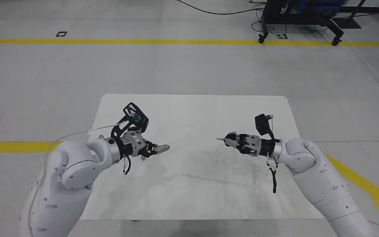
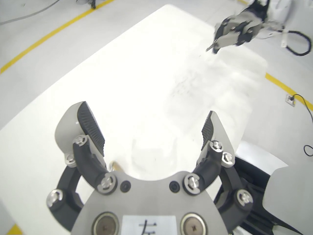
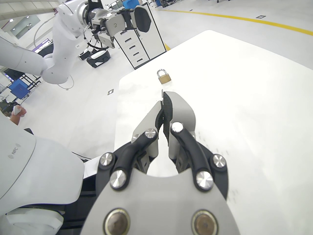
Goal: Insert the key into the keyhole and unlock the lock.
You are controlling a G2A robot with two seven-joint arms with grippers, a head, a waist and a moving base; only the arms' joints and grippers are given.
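1. The right gripper [image 3: 163,101] hangs above the white rectangular desk [image 3: 244,86]. Its fingers are clenched on a thin silver metal key [image 3: 162,93], whose tip pokes out just past the black ribbed pads.
2. Far ahead of that tip, and not touching it, a small brass padlock with a silver shackle [image 3: 164,76] lies on the desk near one edge. Its shackle is on the side away from the key.
3. The left gripper [image 2: 148,111] hangs above the padlock's part of the desk with its fingers released and spread wide, nothing between them.
4. From above, the two grippers face each other across the middle of the desk, well apart.
5. Farther off, a white cabinet with a stack of drawers [image 3: 133,50] stands on the floor, and a yellow line [image 1: 177,41] crosses the grey floor past the desk.
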